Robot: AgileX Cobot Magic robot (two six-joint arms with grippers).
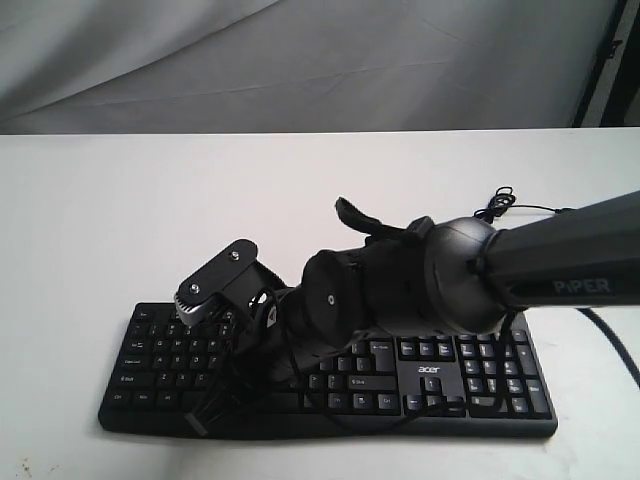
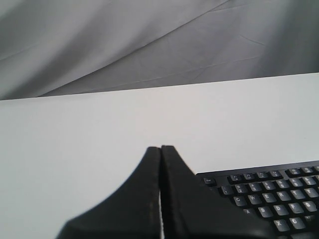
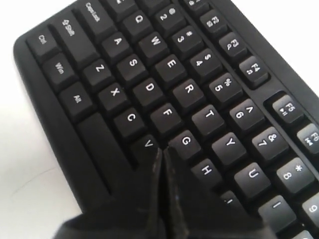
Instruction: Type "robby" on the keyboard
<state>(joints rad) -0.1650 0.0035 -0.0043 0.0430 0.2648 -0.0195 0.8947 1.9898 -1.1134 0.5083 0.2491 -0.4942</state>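
Note:
The black keyboard [image 1: 470, 385] lies near the white table's front edge, with its acer logo [image 1: 428, 370] on the right half. My right arm reaches across it from the right. The right gripper [image 3: 162, 150] is shut, and its tips stand low over the lower letter rows, between the V key [image 3: 148, 143] and the G key [image 3: 185, 141]. The key under the tips is hidden. In the exterior view that gripper [image 1: 245, 372] is over the keyboard's left half. The left gripper [image 2: 160, 148] is shut and empty above bare table, away from the keyboard.
The thin black cable [image 1: 500, 205] curls on the table behind the keyboard at the right. A grey cloth backdrop [image 1: 300, 60] hangs behind the table's far edge. A black frame [image 1: 605, 60] stands at the upper right.

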